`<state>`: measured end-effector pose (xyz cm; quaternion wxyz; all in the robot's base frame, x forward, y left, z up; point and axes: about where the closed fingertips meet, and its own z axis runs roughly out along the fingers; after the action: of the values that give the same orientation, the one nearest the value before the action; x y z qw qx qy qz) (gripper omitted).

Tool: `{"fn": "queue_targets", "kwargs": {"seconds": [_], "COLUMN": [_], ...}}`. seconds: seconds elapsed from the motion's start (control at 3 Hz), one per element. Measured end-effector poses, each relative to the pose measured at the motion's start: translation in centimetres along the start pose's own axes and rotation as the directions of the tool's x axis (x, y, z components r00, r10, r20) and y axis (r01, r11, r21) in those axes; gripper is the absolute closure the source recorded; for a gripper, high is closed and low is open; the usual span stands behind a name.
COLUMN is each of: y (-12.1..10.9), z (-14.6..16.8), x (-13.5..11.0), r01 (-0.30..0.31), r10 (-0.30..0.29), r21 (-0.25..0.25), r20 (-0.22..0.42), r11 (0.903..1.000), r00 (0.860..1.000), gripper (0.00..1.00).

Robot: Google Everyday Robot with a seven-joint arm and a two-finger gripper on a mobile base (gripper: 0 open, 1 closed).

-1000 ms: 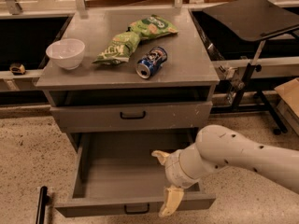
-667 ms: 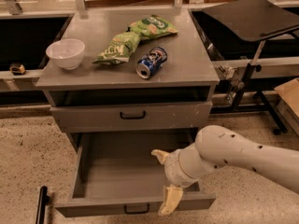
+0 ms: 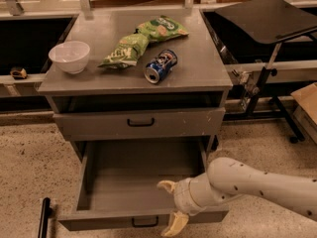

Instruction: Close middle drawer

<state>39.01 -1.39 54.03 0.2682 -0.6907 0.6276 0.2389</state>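
The middle drawer [image 3: 133, 177] of the grey cabinet is pulled far out, and its plain grey box holds nothing. Its low front panel [image 3: 99, 221] carries a small black handle [image 3: 145, 222]. My gripper [image 3: 171, 206] reaches in from the right on a white arm [image 3: 257, 185]. It sits at the drawer's front edge, right of the handle. Its tan fingers are spread open. One fingertip [image 3: 166, 185] is inside the box and the other [image 3: 174, 225] hangs in front of the panel.
The taller top drawer [image 3: 99, 124] is shut. On the cabinet top are a white bowl [image 3: 69, 56], green chip bags [image 3: 141, 41] and a blue can [image 3: 160, 66]. A black tray stand [image 3: 267, 16] stands at the right, and a black bar [image 3: 43, 218] lies on the floor at the left.
My gripper has dropped slightly lower over the drawer's front edge. The drawer has not moved.
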Motion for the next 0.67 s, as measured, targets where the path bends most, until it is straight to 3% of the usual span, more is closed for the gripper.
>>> {"fn": "queue_targets", "kwargs": {"seconds": [0.33, 0.67], "y": [1.6, 2.7], "z": [3.3, 4.4], "x": [2.2, 3.2], "r01": [0.011, 0.038], "r10": [-0.009, -0.036], "r21": [-0.022, -0.011], "r20": [0.063, 0.117], "r11": [0.9997, 0.9992], "r00": [0.998, 0.992], "gripper": [0.41, 0.65]}}
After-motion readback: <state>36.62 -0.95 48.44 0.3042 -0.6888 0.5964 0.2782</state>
